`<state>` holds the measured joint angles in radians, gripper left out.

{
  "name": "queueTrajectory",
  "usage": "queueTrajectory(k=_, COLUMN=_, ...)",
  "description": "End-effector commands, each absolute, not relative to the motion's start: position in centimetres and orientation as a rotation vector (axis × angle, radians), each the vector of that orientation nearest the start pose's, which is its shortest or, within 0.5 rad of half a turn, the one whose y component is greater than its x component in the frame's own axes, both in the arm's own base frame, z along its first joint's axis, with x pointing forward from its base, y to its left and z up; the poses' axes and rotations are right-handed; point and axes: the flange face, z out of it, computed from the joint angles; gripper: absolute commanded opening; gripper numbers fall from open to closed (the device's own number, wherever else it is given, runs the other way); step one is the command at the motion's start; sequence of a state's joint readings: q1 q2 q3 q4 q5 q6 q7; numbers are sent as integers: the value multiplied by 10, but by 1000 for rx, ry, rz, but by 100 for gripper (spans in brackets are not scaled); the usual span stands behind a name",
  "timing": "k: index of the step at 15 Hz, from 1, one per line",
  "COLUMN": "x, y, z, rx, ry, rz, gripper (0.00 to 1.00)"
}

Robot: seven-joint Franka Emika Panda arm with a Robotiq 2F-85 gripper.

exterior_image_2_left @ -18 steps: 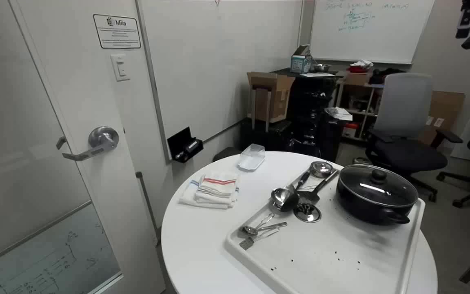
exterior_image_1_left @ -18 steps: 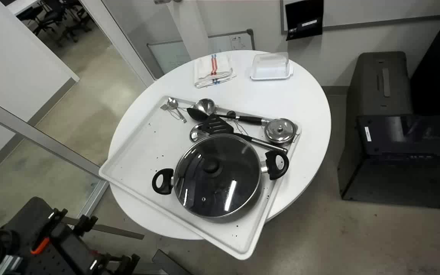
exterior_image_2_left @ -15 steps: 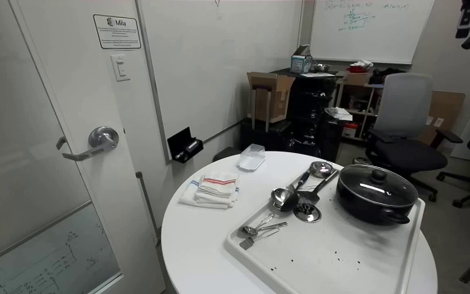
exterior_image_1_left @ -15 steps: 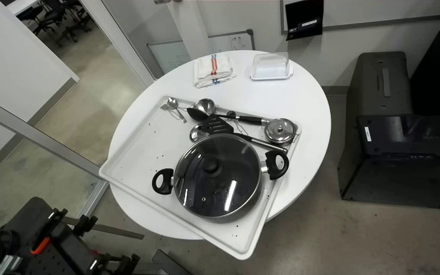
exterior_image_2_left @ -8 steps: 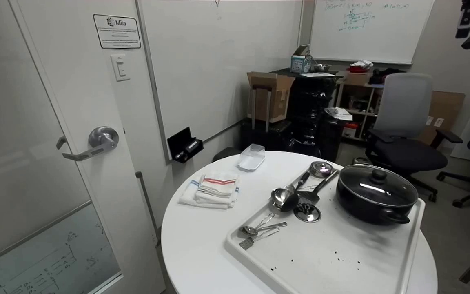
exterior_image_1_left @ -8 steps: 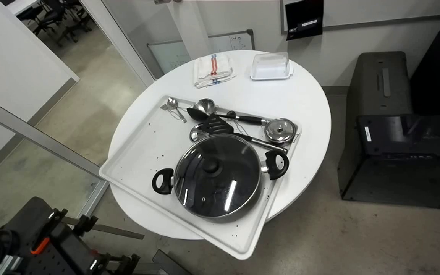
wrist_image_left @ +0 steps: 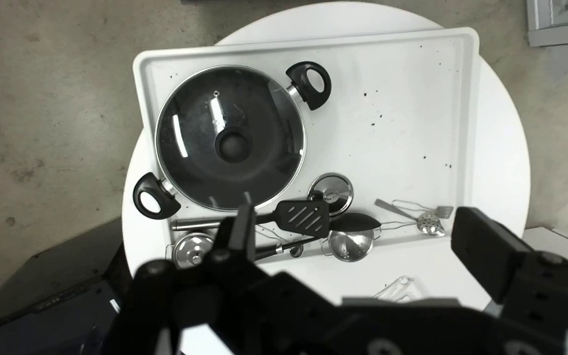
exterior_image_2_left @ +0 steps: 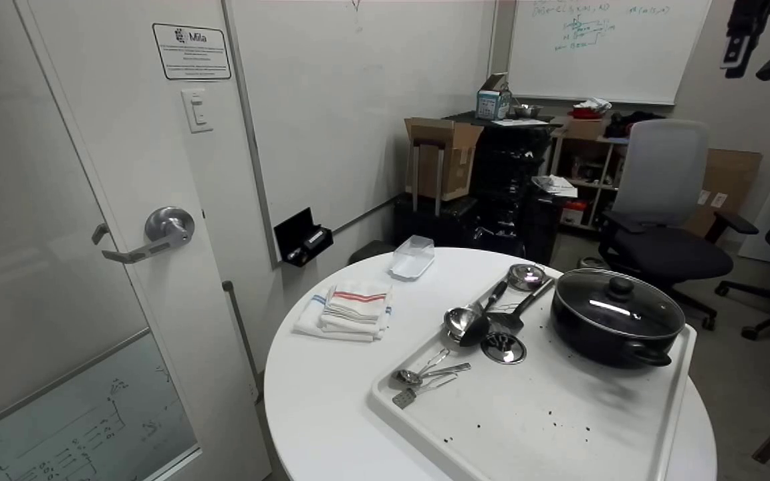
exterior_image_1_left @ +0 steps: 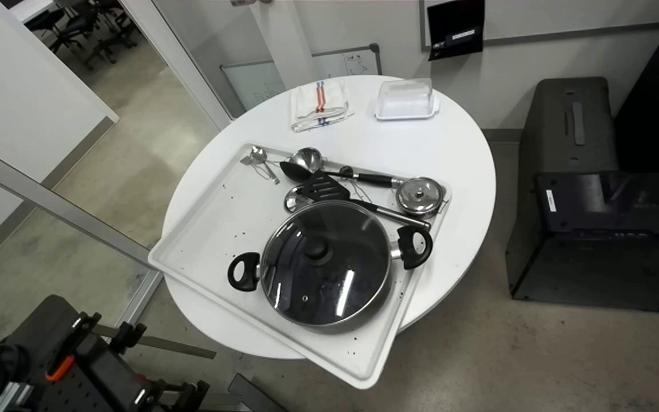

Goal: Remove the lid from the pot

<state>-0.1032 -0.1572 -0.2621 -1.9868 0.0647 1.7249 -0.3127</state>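
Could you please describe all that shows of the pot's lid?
The lid is a round, see-through disc, seemingly glass, with a thin metallic rim, a black centre knob and a small ringed spot, perhaps a vent. It lies level on the black pot, closing it. Nothing else appears to touch it.

On a round white table (exterior_image_1_left: 469, 166), a white tray (exterior_image_1_left: 209, 234) holds a black slotted spatula (exterior_image_1_left: 325, 187) and, near one corner, small metal utensils (exterior_image_1_left: 258, 154). Off the tray, folded white towels (exterior_image_1_left: 313, 106) striped red and blue lie near a clear-covered dish (exterior_image_1_left: 405, 102). Beyond the table are an office chair (exterior_image_2_left: 662, 174) and an open cardboard box (exterior_image_2_left: 453, 166).
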Motion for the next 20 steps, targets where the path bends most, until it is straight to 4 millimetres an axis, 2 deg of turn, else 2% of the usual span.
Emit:
queueTrajectory(k=1, x=492, y=-180, z=486, rx=-3031, ry=183, rz=145, gripper=100)
queueTrajectory(k=6, x=522, y=-178, z=417, rx=-3064, ry=281, rz=246, gripper=100)
queueTrajectory(k=10, x=540, y=-179, z=360, rx=-3084, ry=356, rz=260, gripper=100)
queueTrajectory(k=13, x=551, y=-184, z=315, rx=-3113, ry=430, rz=201, gripper=100)
queueTrajectory(k=16, x=555, y=-189, z=274, rx=-3136, ry=481, rz=163, gripper=100)
queueTrajectory(k=20, x=551, y=-195, z=229, rx=-3154, ry=536, rz=117, gripper=100)
